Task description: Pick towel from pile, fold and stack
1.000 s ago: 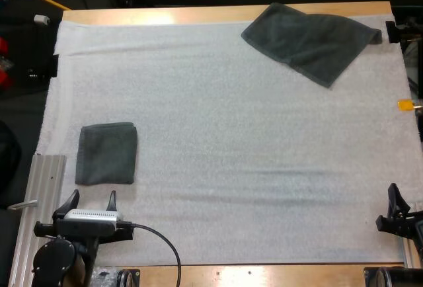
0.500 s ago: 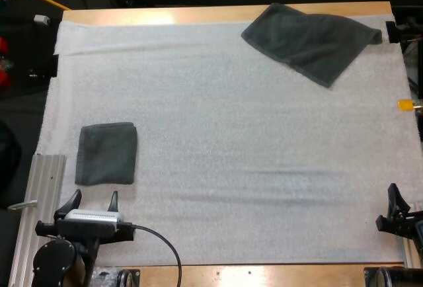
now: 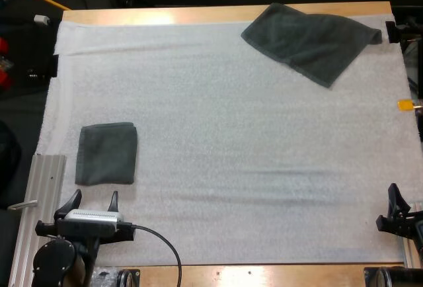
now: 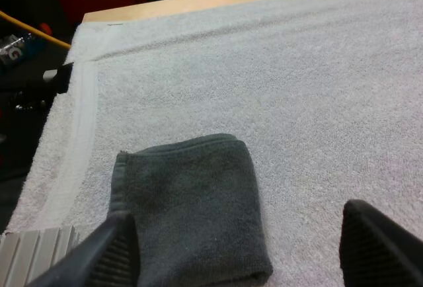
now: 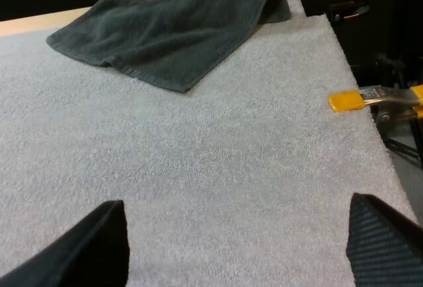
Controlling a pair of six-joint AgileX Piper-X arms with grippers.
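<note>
A folded dark grey-green towel (image 3: 106, 153) lies flat near the mat's left side, just ahead of my left gripper (image 3: 91, 202), whose fingers stand apart and clear of it. In the left wrist view the folded towel (image 4: 188, 207) lies between and beyond the two fingertips, untouched. A loosely spread dark towel (image 3: 310, 41) rests at the far right of the mat. My right gripper (image 3: 403, 202) sits at the mat's near right edge, open and holding nothing. The right wrist view looks across bare mat to that spread towel (image 5: 165, 30).
The white mat (image 3: 225, 135) covers most of the wooden table (image 3: 165, 14). A ribbed metal rail (image 3: 41, 194) runs along the near left edge beside my left arm.
</note>
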